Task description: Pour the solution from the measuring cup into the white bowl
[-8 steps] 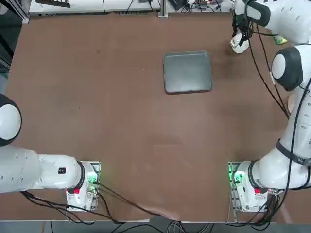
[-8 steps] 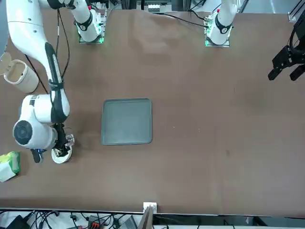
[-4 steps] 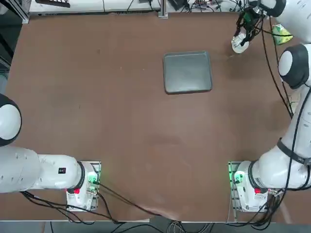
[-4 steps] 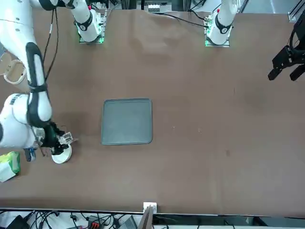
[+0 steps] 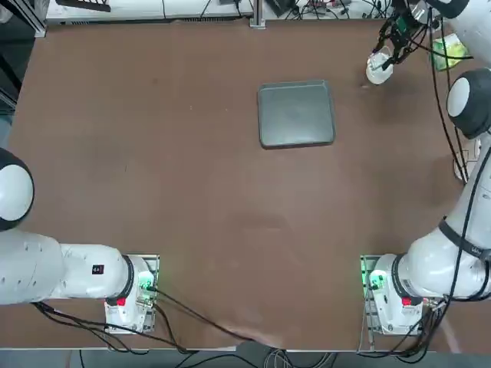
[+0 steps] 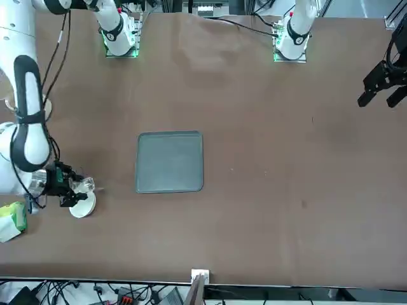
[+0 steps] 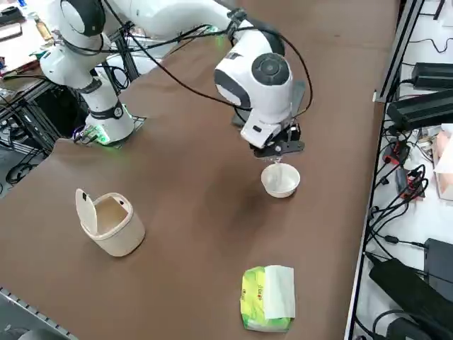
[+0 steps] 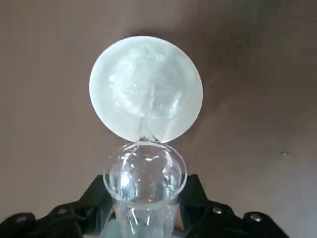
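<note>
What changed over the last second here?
The right arm's upper links swung outward while the right claw stayed over the white bowl, holding the measuring cup tipped; liquid now streams into the bowl. Bowl and grey tray didn't move.

Even, bright overhead light, soft shadows, glints on the measuring cup [image 8: 144,181].

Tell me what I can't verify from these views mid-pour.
- Cup base and liquid left: wrist view, cut by frame edge and gripper.
- Cup in top view: too small, hidden by cables.
- Bowl fill level: side view, rim hides it.
- Bowl in front view: partly behind gripper.
</note>
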